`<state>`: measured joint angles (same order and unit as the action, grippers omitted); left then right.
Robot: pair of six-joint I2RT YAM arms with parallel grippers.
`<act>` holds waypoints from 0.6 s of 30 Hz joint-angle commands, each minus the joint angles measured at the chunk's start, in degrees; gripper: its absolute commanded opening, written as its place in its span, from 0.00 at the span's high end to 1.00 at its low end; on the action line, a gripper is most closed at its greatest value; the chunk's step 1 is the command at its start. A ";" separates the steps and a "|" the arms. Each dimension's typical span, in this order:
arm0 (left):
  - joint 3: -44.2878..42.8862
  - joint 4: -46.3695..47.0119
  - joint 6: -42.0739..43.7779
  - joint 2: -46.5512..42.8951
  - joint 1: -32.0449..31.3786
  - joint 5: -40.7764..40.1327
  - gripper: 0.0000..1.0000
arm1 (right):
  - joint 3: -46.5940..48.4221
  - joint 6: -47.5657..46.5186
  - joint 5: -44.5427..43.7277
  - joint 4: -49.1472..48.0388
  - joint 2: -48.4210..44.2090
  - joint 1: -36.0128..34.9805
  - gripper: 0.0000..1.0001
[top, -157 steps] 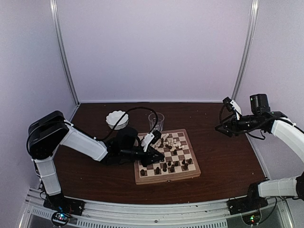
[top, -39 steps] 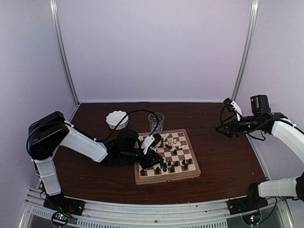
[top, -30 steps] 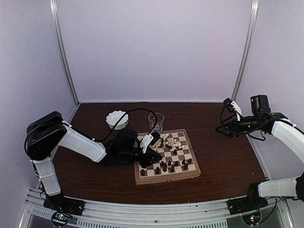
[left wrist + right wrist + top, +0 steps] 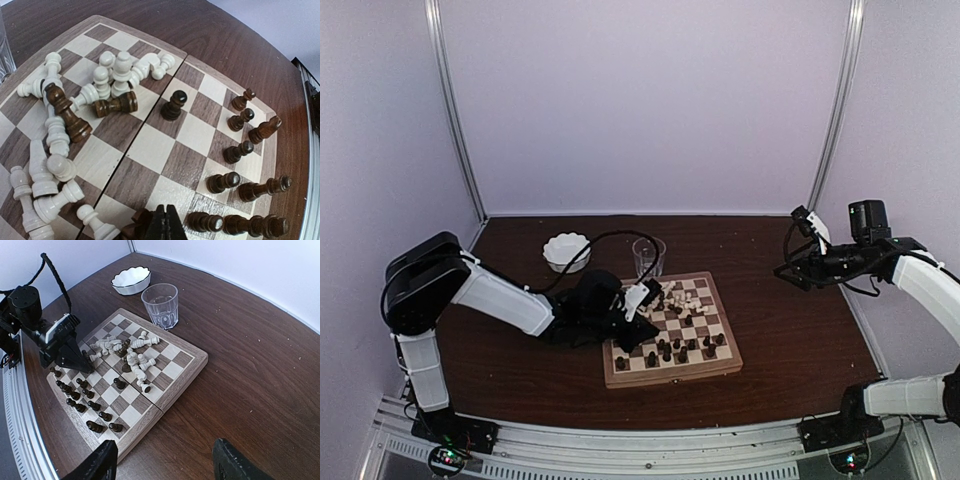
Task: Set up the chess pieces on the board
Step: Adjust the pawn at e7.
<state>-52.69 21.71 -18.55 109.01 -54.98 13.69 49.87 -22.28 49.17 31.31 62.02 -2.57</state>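
- Now the left gripper (image 4: pixel 162 226) has its fingers pressed together, low over the board's (image 4: pixel 670 378) left side. A dark piece (image 4: pixel 136 229) sits just beside the tips; can't tell if it's pinched.
- Right gripper (image 4: pixel 164 452) fingers are wide apart with nothing between, hanging high at the table's (image 4: pixel 790 340) right edge, well apart from the board.
- Board is mid-table, just near of the glass (image 4: pixel 648 255); the bowl (image 4: pixel 566 250) is left of the glass.
- White pieces (image 4: pixel 115 70) are heaped on the far half, mostly toppled, with a few dark ones mixed in.
- Dark rows (image 4: pixel 239 150) stand upright along the near edge.
- Lone pawn (image 4: pixel 173 104) stands mid-board.
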 commanded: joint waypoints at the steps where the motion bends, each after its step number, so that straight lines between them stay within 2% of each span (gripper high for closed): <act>1: -1.79 0.08 -0.13 1.53 -0.26 2.09 1.00 | -0.47 -0.41 0.75 -0.96 -1.20 0.46 0.32; 18: -1.98 0.52 0.69 1.73 -1.00 4.87 1.00 | -0.52 -0.53 0.71 -0.82 -1.20 0.58 0.32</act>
<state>-53.28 21.26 -18.52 110.26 -55.61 17.34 49.87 -22.35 49.17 31.31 62.02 -2.50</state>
